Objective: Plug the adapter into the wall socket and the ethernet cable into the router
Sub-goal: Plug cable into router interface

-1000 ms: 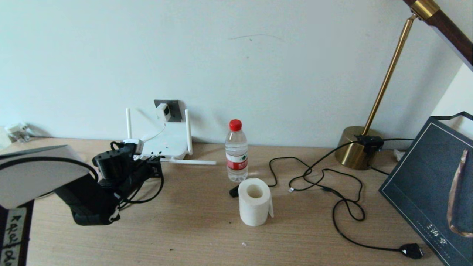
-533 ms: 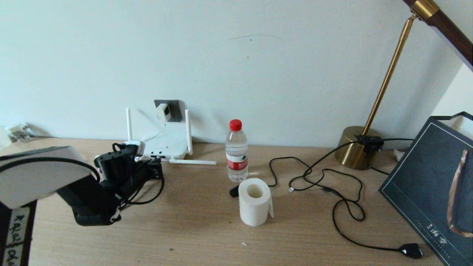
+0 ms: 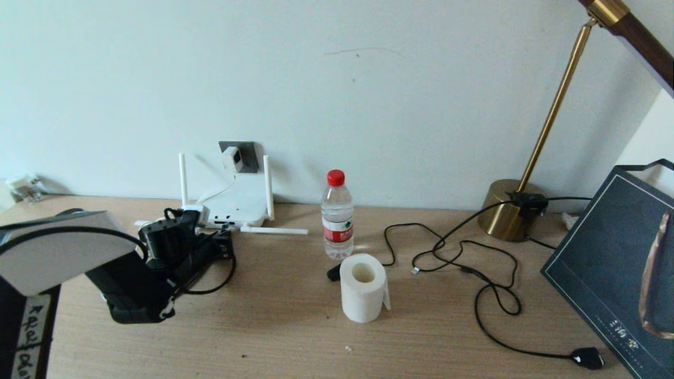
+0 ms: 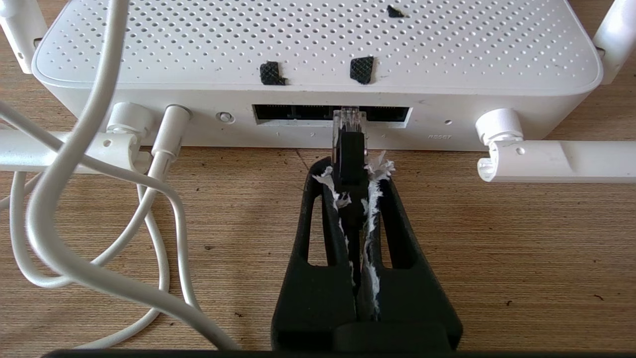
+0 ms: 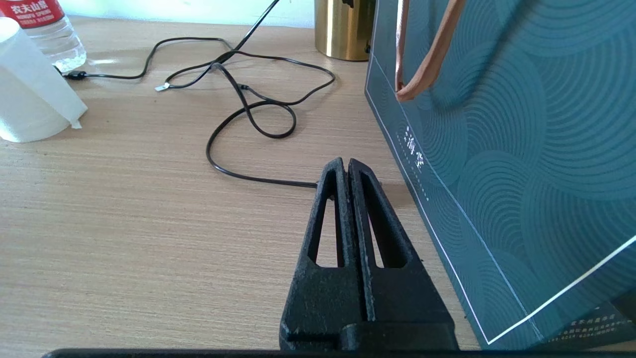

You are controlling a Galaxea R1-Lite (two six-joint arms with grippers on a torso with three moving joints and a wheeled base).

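The white router [image 3: 234, 202] lies by the wall with two antennas upright and two folded flat. Its port edge [image 4: 330, 113] faces my left gripper [image 4: 350, 169], which is shut on the black plug of the ethernet cable [image 4: 349, 149]. The plug's clear tip [image 4: 350, 118] is at the mouth of a port in the row; how deep it sits I cannot tell. In the head view the left gripper [image 3: 224, 239] is just in front of the router. The white adapter [image 3: 230, 158] sits in the dark wall socket [image 3: 243, 156], and its white cord [image 4: 74, 199] runs to the router. My right gripper [image 5: 346, 166] is shut and empty, low over the table.
A water bottle [image 3: 337, 216] and a toilet-paper roll [image 3: 362, 287] stand mid-table. A thin black lamp cord [image 3: 495, 295] with a chunky plug [image 3: 587, 358] loops to the right. The brass lamp base [image 3: 508, 210] is farther back, and a dark teal bag [image 5: 497, 124] is right beside my right gripper.
My left arm has shifted slightly along the router's front, still gripping the plug. The router's flat left antenna now shows beside it. The right arm has not moved.
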